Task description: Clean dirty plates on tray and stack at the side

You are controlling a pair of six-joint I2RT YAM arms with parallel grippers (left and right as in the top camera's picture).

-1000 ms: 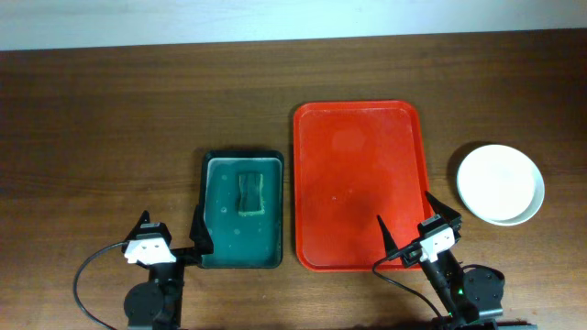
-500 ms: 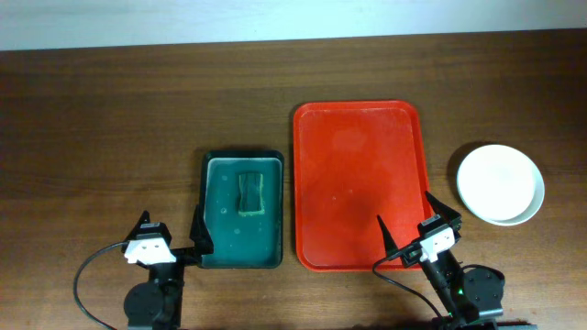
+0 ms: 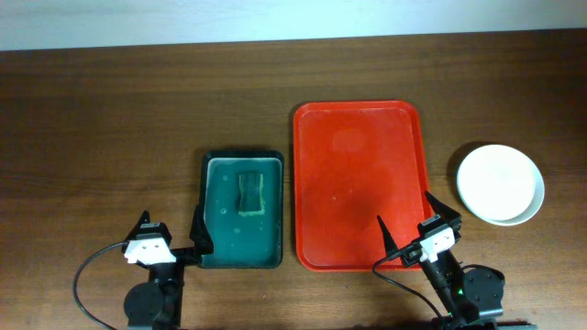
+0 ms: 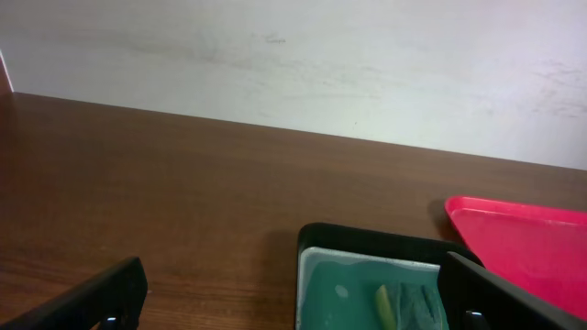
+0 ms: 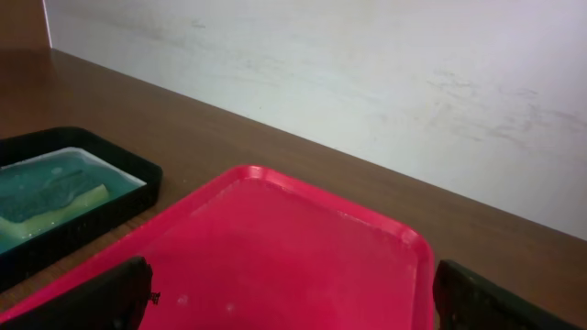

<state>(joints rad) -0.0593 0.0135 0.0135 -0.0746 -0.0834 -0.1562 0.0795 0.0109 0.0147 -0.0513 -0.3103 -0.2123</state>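
Nothing is shifting since the earlier frames: left end effector point(image 3: 170, 225) and right end effector point(image 3: 404, 209) are hanging wide and empty, the plates point(image 3: 500, 183) are sitting apparently stacked on the table point(image 3: 92, 110) right of the bare tray point(image 3: 358, 165), where a careless right-arm swing is risking knocking them.

Dark brown wooden table point(image 3: 110, 110), plain white scuffed wall point(image 4: 367, 64) behind it, even soft light

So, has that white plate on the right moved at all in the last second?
No. The plate sits in the same spot on the table, with the same gap between it and the right edge of the tray as before.
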